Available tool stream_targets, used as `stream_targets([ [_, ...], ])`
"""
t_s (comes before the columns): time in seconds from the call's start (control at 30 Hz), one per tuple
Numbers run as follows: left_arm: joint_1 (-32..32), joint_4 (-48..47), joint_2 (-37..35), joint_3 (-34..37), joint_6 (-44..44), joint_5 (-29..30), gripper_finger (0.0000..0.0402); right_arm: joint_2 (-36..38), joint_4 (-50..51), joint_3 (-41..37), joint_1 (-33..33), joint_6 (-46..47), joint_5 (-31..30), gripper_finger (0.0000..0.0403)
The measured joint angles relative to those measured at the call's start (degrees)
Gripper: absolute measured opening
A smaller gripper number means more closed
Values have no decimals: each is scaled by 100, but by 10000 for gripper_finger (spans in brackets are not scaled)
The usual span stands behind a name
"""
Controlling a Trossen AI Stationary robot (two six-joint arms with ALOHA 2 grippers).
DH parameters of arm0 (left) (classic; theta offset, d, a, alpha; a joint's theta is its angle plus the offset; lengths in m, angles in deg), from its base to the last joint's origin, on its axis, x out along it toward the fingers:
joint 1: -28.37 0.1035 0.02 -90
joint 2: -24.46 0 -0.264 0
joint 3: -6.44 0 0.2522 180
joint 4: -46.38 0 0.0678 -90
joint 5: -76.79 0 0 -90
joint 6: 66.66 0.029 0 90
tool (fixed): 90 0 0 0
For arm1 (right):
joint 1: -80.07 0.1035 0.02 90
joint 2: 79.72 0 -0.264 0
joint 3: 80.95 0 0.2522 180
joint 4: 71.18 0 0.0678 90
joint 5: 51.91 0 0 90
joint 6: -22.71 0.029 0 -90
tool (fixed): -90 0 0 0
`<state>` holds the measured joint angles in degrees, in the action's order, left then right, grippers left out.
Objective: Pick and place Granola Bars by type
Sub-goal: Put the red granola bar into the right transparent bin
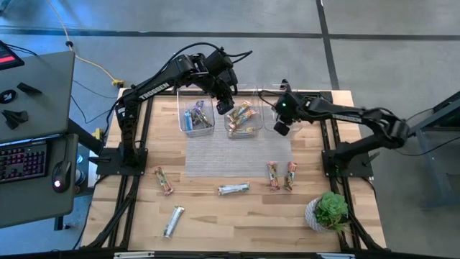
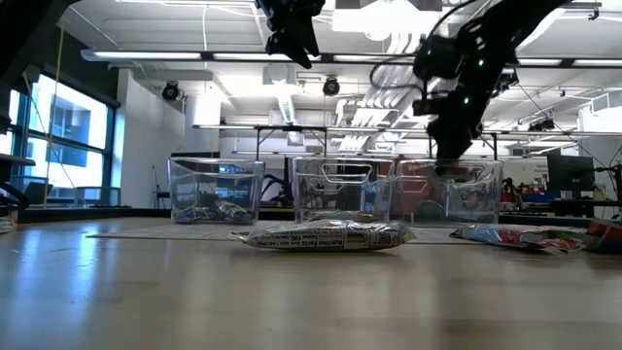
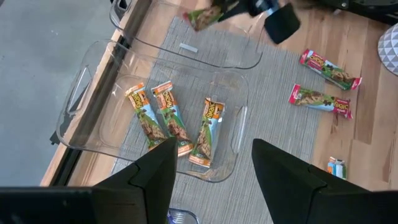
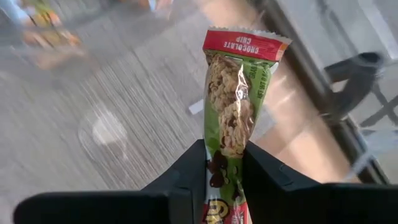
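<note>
Fingers [image 4: 186,180] of the right gripper [image 4: 222,177] pinch a chocolate chip granola bar [image 4: 236,93], which sticks out beyond their tips; the left gripper [image 3: 211,165] hangs open.

One red-and-green bar [image 4: 233,118] stands pinched on end over the right bin. Three orange-green bars [image 3: 177,121] lie side by side in the middle bin; blue ones [image 1: 195,117] fill the left. On the table lie two silver bars [image 1: 233,189], a red-green pair [image 1: 281,175] and another [image 1: 164,180].
</note>
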<state>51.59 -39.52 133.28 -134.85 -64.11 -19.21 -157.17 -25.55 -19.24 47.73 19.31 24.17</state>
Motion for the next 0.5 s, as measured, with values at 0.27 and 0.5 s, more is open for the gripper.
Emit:
stream_targets([
  [0.27, -1, 0, 0, 0, -1, 0, 202, -802, -101, 7, -33, -223, 142, 128],
  [0.5, 0, 0, 0, 0, 8, 0, 202, -578, -129, -3, 19, -308, 9, 155],
])
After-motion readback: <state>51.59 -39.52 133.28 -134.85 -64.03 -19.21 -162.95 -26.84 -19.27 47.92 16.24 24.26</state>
